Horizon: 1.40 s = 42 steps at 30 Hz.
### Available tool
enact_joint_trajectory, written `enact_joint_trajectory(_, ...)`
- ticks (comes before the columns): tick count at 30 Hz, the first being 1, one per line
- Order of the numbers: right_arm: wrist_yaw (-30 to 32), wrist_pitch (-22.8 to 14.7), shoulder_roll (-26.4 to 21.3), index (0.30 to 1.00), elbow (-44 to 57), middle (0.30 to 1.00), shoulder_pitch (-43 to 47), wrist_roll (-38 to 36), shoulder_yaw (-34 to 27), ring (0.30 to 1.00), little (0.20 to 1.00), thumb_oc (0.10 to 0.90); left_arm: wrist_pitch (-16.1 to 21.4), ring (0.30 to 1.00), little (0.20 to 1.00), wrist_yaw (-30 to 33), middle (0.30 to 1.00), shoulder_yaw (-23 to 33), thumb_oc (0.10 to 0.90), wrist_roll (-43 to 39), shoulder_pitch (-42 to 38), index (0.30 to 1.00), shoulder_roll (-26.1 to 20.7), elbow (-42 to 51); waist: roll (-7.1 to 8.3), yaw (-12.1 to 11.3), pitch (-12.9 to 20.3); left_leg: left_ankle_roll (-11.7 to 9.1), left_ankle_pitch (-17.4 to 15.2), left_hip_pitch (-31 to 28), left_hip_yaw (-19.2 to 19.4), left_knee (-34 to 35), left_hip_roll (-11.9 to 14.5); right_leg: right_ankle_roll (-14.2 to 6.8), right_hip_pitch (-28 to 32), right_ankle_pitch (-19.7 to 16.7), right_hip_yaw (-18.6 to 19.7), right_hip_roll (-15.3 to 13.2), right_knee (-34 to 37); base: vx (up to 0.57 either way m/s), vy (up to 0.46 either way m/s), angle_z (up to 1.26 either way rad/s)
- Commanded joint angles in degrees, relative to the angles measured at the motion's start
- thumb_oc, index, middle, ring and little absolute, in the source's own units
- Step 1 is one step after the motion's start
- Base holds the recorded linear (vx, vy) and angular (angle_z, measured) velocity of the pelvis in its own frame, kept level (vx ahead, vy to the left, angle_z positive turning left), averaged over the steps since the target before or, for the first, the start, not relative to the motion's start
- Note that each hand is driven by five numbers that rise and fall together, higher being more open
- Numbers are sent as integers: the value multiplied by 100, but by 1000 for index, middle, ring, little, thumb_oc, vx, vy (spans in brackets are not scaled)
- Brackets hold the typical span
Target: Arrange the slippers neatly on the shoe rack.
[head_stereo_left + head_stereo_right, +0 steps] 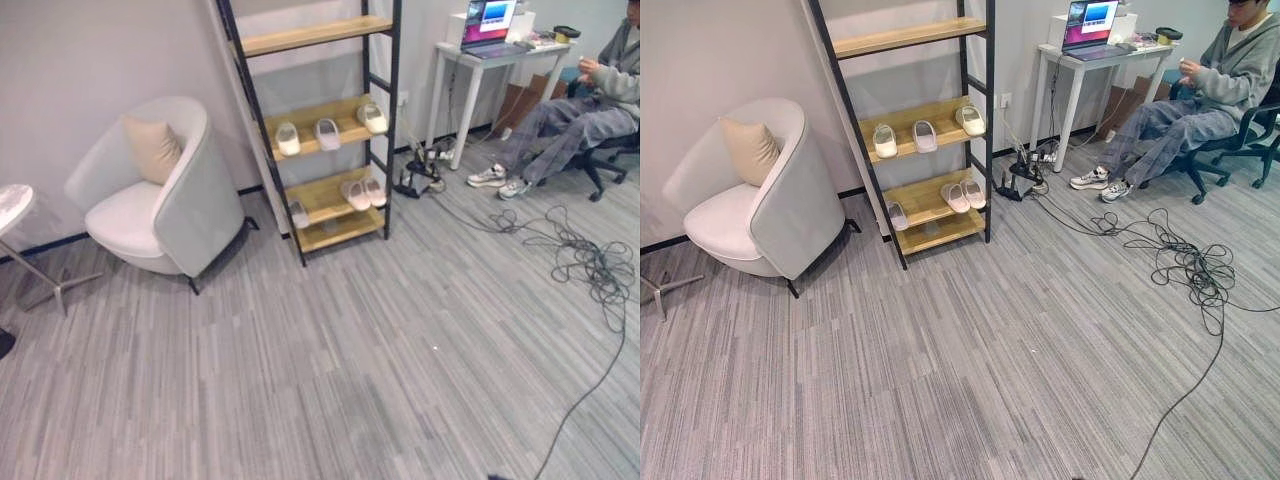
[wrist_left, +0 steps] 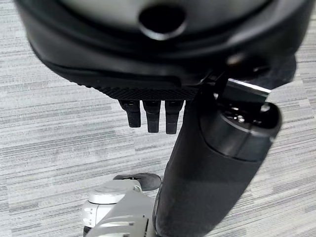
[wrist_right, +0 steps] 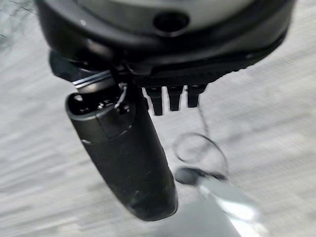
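- While both arms hang over the grey floor (image 1: 350, 380), the left hand (image 2: 197, 173) shows in its wrist view with fingers (image 2: 152, 116) straight and relaxed, holding nothing.
- Right hand (image 3: 123, 153) likewise: fingers extended, empty.
- Shoe rack (image 1: 318, 120) stands against the wall beside a white armchair (image 1: 160, 195).
- Three slippers (image 1: 327, 133) lie spread along its middle shelf; a pair (image 1: 362, 192) sits at the right end of the next shelf down, one more slipper (image 1: 298, 213) at that shelf's left edge.
- A seated person (image 1: 1200, 100) is by a white desk (image 1: 1090, 62).
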<state>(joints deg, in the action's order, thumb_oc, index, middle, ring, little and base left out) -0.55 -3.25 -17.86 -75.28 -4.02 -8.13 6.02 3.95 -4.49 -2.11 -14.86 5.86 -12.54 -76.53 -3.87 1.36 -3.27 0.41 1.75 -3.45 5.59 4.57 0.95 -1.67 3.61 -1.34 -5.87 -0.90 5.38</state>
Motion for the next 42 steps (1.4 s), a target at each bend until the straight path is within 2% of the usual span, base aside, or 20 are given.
enact_joint_trajectory(1,-27,-99,-125,900,-83,900,348,-231,150,900,900,800,84,900,900,51,900,-13,800,275,-407,900,-125,-274,235,46,52,-109,-342,-209,-87,43,-119,-170,183,451,-20,50,-45,42,-25,-7)
enact_joint_trajectory(13,-120,-92,-156,900,256,900,397,-155,453,900,900,800,93,900,900,-4,900,-435,800,450,-606,900,-146,-42,174,166,-187,-150,-457,-187,-5,-156,-23,-35,-121,662,197,107,-537,57,-57,-5)
enact_joint_trajectory(15,-151,-89,-142,900,338,900,453,-86,567,900,900,800,101,900,900,-24,900,-455,800,410,-593,900,-158,21,208,165,-293,-174,-627,10,42,-658,33,44,-272,795,292,135,-835,85,-138,-13)
enact_joint_trajectory(16,-221,-87,-172,900,446,900,486,99,730,900,900,800,87,900,900,-84,900,-490,800,337,-568,900,-150,69,287,121,-453,-261,-634,390,133,-1550,82,120,-305,910,386,137,-1067,92,-147,-15)
enact_joint_trajectory(17,-221,-87,-172,900,446,900,487,99,729,900,900,800,86,900,900,-84,900,-489,800,337,-569,900,-151,69,283,123,-447,-264,-651,418,128,-1587,89,123,-320,914,383,143,-1076,163,-324,-29)
enact_joint_trajectory(18,-246,-75,-186,900,538,900,479,304,856,900,900,800,82,900,900,-115,900,-578,800,297,-604,900,-139,189,468,128,-666,-358,-170,1248,657,-3297,542,268,-250,993,290,55,-1218,93,-221,-26)
enact_joint_trajectory(20,-246,-75,-186,900,537,900,480,305,856,900,900,800,81,900,900,-115,900,-578,800,297,-604,900,-140,190,448,132,-654,-365,-192,1295,640,-3352,568,275,-273,993,283,79,-1226,178,-165,10)
enact_joint_trajectory(21,-254,3,-187,900,452,900,536,380,915,900,900,800,87,900,900,-89,900,-625,800,271,-605,900,-108,213,553,33,-762,-248,-340,1853,1023,-3935,639,326,-12,1212,248,37,-1233,408,-72,27)
enact_joint_trajectory(23,-249,18,-197,900,421,900,517,294,834,900,900,800,83,900,900,-108,900,-649,800,375,-398,900,-9,101,464,-115,-662,-122,-489,2107,1155,-2765,400,166,394,1422,221,17,-1100,571,81,10)
enact_joint_trajectory(24,-249,17,-197,900,421,900,517,294,834,900,900,800,83,900,900,-108,900,-649,800,375,-398,900,-8,101,469,-120,-651,-121,-464,2102,1164,-2729,392,165,382,1412,226,11,-1095,464,160,5)
enact_joint_trajectory(26,-261,2,-204,900,362,900,537,221,786,900,900,800,52,900,900,-149,900,-693,800,554,-283,900,89,-37,358,-262,-610,-236,108,2182,1160,-1402,277,67,748,1514,274,95,-957,443,156,-6)
enact_joint_trajectory(29,-248,10,-120,900,291,900,557,231,769,900,900,800,5,900,900,-143,900,-601,800,639,-251,900,103,-209,423,-485,-547,-259,284,2381,970,-526,164,-56,1141,1612,424,60,-879,471,161,-20)
enact_joint_trajectory(31,-258,21,-49,900,258,900,512,247,763,900,900,800,-45,900,900,-154,900,-508,800,684,-235,900,84,-320,469,-565,-489,-243,414,2371,871,-555,110,-120,1242,1629,512,29,-929,573,199,-54)
enact_joint_trajectory(34,-323,66,99,900,112,900,314,203,612,900,900,800,-86,900,900,-128,900,-368,800,879,-180,900,-17,-430,618,-614,-249,-36,529,2377,855,-1027,-29,-353,1209,1163,686,-178,-1578,530,253,-46)
enact_joint_trajectory(35,-372,98,132,900,148,900,254,200,625,900,900,800,-60,900,900,-122,900,-412,800,945,-245,900,-68,-384,702,-563,-206,184,231,2186,826,-1176,-237,-658,856,292,672,-372,-2628,258,192,0)
enact_joint_trajectory(36,-372,98,130,900,148,900,254,200,624,900,900,800,-60,900,900,-122,900,-412,800,945,-245,900,-66,-384,686,-574,-196,181,236,2199,828,-1175,-216,-654,840,276,684,-354,-2621,554,442,2)
enact_joint_trajectory(37,-380,135,129,900,286,900,278,371,766,900,900,800,-59,900,900,-110,900,-468,800,875,-383,900,-116,-223,623,-509,-285,462,-128,1860,727,-1330,-390,-774,364,-748,522,-668,-3861,579,475,8)
enact_joint_trajectory(38,-357,138,119,900,391,900,334,441,825,900,900,800,-59,900,900,-36,900,-510,800,741,-551,900,-188,-16,464,-419,-391,658,-373,1395,571,-1246,-467,-621,-139,-925,423,-755,-4721,581,475,12)
enact_joint_trajectory(41,-329,112,106,900,471,900,358,427,837,900,900,800,-51,900,900,-14,900,-507,800,556,-645,900,-209,118,332,-356,-461,719,-491,1094,402,-1150,-485,-502,-563,-705,302,-757,-5056,361,250,36)
enact_joint_trajectory(42,-337,61,93,900,564,900,385,411,917,900,900,800,3,900,900,-27,900,-559,800,294,-779,900,-186,262,224,-192,-584,702,-691,622,184,-1096,-567,-338,-1006,-87,77,-679,-4778,426,147,19)
